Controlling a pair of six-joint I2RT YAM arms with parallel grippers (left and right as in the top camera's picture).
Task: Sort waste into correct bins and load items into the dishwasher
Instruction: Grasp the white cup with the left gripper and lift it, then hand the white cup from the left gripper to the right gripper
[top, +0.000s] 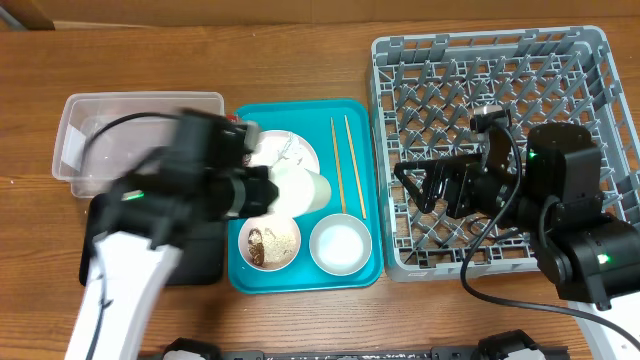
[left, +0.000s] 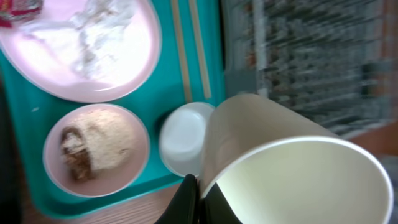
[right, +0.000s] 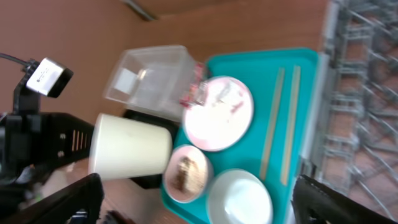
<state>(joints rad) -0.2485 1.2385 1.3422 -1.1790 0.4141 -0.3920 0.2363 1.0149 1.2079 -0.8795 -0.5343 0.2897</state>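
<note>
the left claw (left: 200, 200) is clamping shut on the rim of the cup (left: 292, 162), with the rim sitting between its two fingers. the cup is lying tipped on its side in the air above the teal tray (left: 25, 118). its long axis is running left to right across the table, its open mouth facing the left arm and its base pointing toward the dish rack (top: 480, 70). below it the white bowl (left: 181, 137) is sitting at the tray's near right corner, and the small plate (left: 96, 149) just to its left is carrying rice scraps and brown bits. farther back the big plate (left: 130, 68) is holding the crumpled napkin (left: 93, 31), with the red wrapper (left: 18, 7) lying at its far left edge. the two chopsticks (left: 180, 50) are lying side by side along the tray's right side, pointing front to back. the right claw (top: 412, 187) is hanging over the rack with its jaws wide apart, gripping nothing. the clear tub (top: 100, 120) is sitting left of the tray, with the black tray (top: 205, 258) lying in front of it, partly under the left arm. everything is resting on a brown wooden table (top: 300, 60).
</note>
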